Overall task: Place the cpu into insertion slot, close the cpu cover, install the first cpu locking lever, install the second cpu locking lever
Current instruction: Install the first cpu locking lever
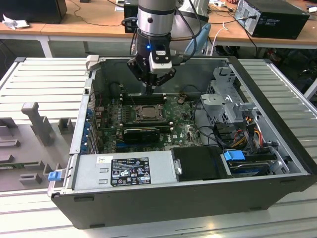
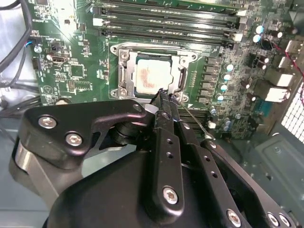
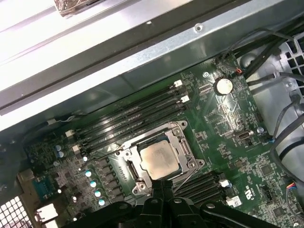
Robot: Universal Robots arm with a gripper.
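Note:
The cpu (image 2: 153, 76) lies flat in the insertion slot (image 2: 115, 48), its pale face up, also seen as cpu (image 3: 159, 159) and cpu (image 1: 147, 112). The silver cpu cover (image 2: 124, 71) lies down around the chip, which shows through the window of the cpu cover (image 3: 183, 150). A thin wire locking lever (image 2: 192, 118) runs along one side of the socket; the same lever (image 3: 102, 153) sticks out past its corner. My gripper (image 2: 164, 96) is shut, with nothing visible between the fingers, its tips just above the socket's edge. The gripper (image 3: 164, 184) and gripper (image 1: 150, 90) hover over the board.
Long black memory slots (image 3: 133, 116) run beside the socket. The open computer case (image 1: 277, 94) walls in the motherboard (image 1: 183, 124). A power supply (image 1: 124, 171) sits along the case's near side, and a drive cage with cables (image 1: 233, 104) stands at the exterior view's right.

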